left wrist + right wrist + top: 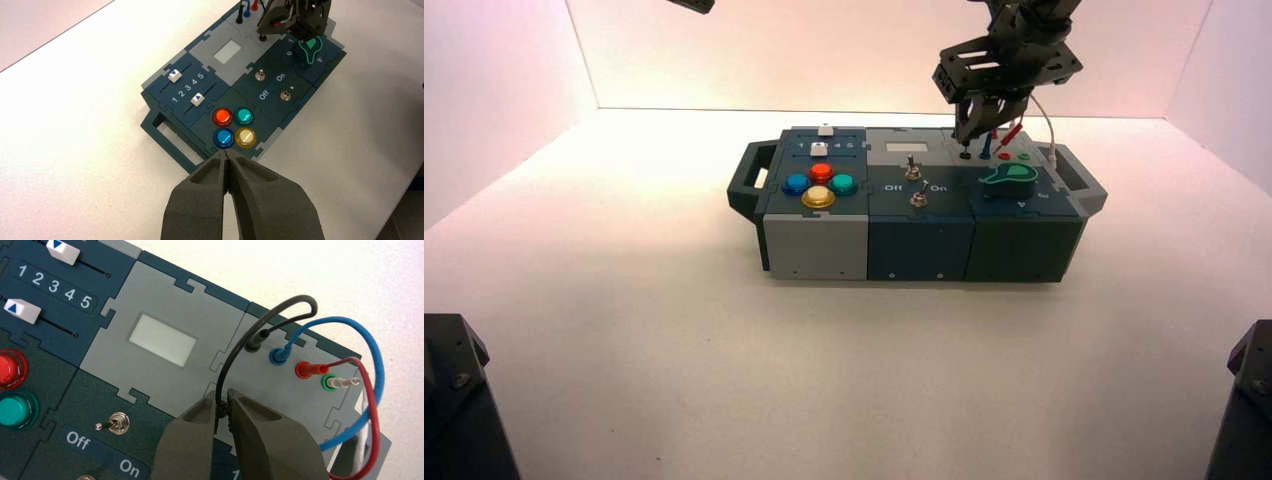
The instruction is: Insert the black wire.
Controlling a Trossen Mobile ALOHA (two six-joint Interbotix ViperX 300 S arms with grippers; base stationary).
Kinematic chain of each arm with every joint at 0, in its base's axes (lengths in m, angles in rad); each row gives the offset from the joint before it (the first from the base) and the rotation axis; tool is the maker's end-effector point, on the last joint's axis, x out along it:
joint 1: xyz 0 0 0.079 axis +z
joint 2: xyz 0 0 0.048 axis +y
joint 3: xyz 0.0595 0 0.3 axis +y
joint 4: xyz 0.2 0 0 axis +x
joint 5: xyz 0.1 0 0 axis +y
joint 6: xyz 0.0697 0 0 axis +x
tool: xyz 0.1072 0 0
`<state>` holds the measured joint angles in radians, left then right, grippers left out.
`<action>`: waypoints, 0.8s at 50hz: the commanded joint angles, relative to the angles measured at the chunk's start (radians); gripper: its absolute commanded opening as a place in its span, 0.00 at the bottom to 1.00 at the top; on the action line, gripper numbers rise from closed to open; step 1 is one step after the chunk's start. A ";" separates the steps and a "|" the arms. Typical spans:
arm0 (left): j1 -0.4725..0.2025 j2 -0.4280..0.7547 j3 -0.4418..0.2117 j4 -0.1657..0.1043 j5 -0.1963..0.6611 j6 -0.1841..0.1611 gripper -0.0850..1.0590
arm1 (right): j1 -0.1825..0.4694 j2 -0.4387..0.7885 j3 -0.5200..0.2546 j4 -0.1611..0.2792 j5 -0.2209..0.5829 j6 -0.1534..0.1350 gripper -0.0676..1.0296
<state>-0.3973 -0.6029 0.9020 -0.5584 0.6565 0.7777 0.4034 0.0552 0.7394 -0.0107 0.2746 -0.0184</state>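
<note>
The black wire (280, 307) arcs over the grey panel at the box's back right. One slim black plug (255, 342) stands in a socket beside the blue plug (278, 356). The wire's other end runs down between the fingers of my right gripper (221, 409), which is shut on the black plug there, just above the grey panel. In the high view the right gripper (969, 135) hangs over the back right of the box (824, 250). My left gripper (227, 154) is shut and empty, held high over the box's left end near the coloured buttons.
A blue wire (372, 345) and a red wire (367, 390) loop beside the black one, next to a green socket with a white plug (330, 382). Two toggle switches (913, 172), a green knob (1011, 175), four round buttons (820, 185) and two sliders (174, 76) are on top.
</note>
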 commanded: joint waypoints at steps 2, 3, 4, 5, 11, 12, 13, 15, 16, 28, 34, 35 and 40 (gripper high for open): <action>0.005 -0.005 -0.020 -0.005 -0.006 0.005 0.05 | -0.002 -0.006 -0.023 0.000 -0.017 -0.002 0.04; 0.005 -0.005 -0.020 -0.005 -0.006 0.003 0.05 | -0.002 -0.006 -0.025 -0.002 -0.015 -0.002 0.04; 0.005 -0.005 -0.020 -0.005 -0.006 0.003 0.05 | -0.003 -0.006 -0.025 0.000 -0.017 -0.002 0.04; 0.003 -0.003 -0.020 -0.005 -0.006 0.003 0.05 | -0.002 -0.005 -0.025 0.000 -0.015 -0.002 0.04; 0.005 -0.002 -0.020 -0.005 -0.006 0.005 0.05 | -0.002 0.000 -0.026 -0.002 -0.003 -0.002 0.04; 0.005 -0.002 -0.020 -0.005 -0.006 0.005 0.05 | -0.002 0.002 -0.025 -0.002 -0.002 -0.002 0.04; 0.005 -0.002 -0.020 -0.005 -0.006 0.003 0.05 | -0.002 0.003 -0.023 -0.002 0.002 -0.002 0.04; 0.005 -0.002 -0.020 -0.005 -0.006 0.005 0.05 | -0.002 0.009 -0.021 -0.002 0.002 -0.002 0.04; 0.003 -0.002 -0.020 -0.005 -0.006 0.005 0.05 | -0.002 0.011 -0.020 -0.002 0.003 -0.002 0.04; 0.005 -0.002 -0.020 -0.005 -0.006 0.003 0.05 | -0.002 0.054 -0.014 -0.002 0.003 -0.002 0.04; 0.003 -0.002 -0.020 -0.005 -0.006 0.005 0.05 | -0.002 0.052 -0.006 -0.002 0.015 -0.002 0.04; 0.005 -0.002 -0.020 -0.005 -0.006 0.005 0.05 | -0.003 0.049 -0.005 -0.002 0.020 -0.002 0.04; 0.005 -0.002 -0.020 -0.005 -0.006 0.005 0.05 | -0.002 0.029 0.006 -0.002 0.031 -0.002 0.04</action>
<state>-0.3973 -0.5998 0.9020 -0.5568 0.6565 0.7777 0.4050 0.0890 0.7271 -0.0107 0.2838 -0.0184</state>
